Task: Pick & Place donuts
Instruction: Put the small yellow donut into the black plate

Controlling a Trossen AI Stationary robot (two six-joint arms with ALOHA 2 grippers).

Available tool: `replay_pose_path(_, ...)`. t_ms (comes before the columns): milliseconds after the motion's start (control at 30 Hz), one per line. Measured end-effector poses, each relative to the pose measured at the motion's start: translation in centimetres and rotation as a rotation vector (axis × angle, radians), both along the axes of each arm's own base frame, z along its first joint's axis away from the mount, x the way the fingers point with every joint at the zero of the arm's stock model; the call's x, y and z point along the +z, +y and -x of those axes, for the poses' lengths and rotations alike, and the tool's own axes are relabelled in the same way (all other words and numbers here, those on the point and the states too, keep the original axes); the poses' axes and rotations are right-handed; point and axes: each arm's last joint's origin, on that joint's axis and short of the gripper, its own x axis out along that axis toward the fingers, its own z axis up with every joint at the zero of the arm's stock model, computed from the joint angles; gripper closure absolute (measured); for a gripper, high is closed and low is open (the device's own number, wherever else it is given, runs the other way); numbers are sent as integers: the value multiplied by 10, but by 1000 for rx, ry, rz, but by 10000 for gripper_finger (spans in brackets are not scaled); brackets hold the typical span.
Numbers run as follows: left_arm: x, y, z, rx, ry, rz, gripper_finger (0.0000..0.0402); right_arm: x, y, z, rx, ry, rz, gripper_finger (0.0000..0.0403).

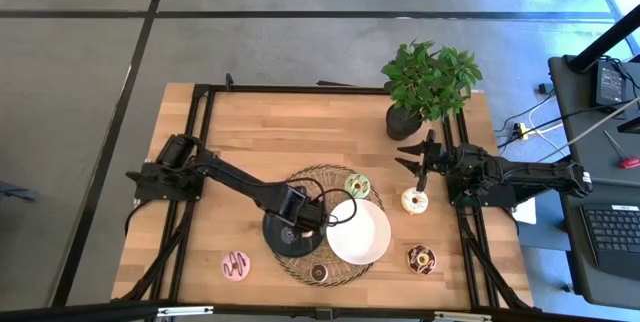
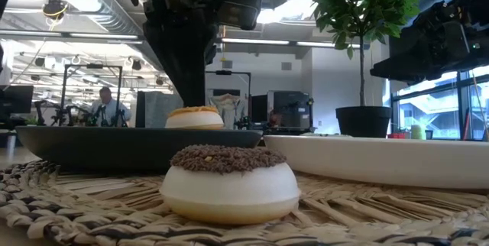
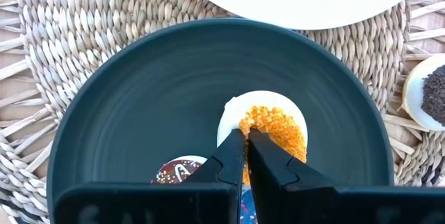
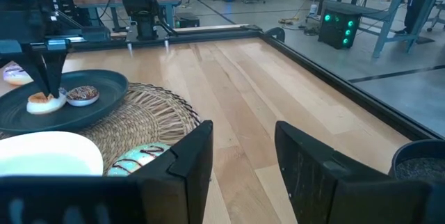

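My left gripper [image 3: 245, 137] points down over the black plate [image 3: 139, 113], shut on an orange-iced donut [image 3: 274, 123] that sits beside a chocolate donut [image 3: 174, 172]. A brown-sprinkled donut [image 2: 229, 177] lies on the wicker mat [image 1: 300, 177], and a green one [image 1: 357, 185] lies at the mat's far edge. A cream donut [image 1: 415, 201], a chocolate one [image 1: 421, 259] and a pink one [image 1: 236, 264] lie on the bare table. My right gripper [image 1: 420, 157] hovers open near the plant pot, touching nothing. The white plate [image 1: 358, 234] holds no donut. My left gripper comes from above, pointing down, its two fingers [image 3: 233, 158] almost together on the orange icing near the donut's middle [image 3: 259, 128]. The fingers hide the hole, so the kind of hold cannot be told. The donut rests flat on the black plate [image 2: 92, 143].
A potted plant [image 1: 425, 82] stands at the table's far right corner, close to my right gripper. The white plate overlaps the mat's right side. A black frame runs along the table's edges. Bare wood lies at the far left.
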Motion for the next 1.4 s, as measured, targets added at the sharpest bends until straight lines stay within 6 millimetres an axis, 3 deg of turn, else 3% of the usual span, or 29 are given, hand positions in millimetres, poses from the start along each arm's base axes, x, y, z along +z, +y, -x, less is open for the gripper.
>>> replay_pose_path(433, -14, -1, -1, -2, 46, -15, 390, 0, 0, 0, 1, 0, 0, 246)
replay_pose_path(933, -13, 0, -2, 4, 37, -31, 388, 0, 0, 0, 0, 1, 0, 246)
replay_pose_path(1400, -14, 0, -2, -4, 54, 11, 351, 0, 0, 0, 0, 1, 0, 246)
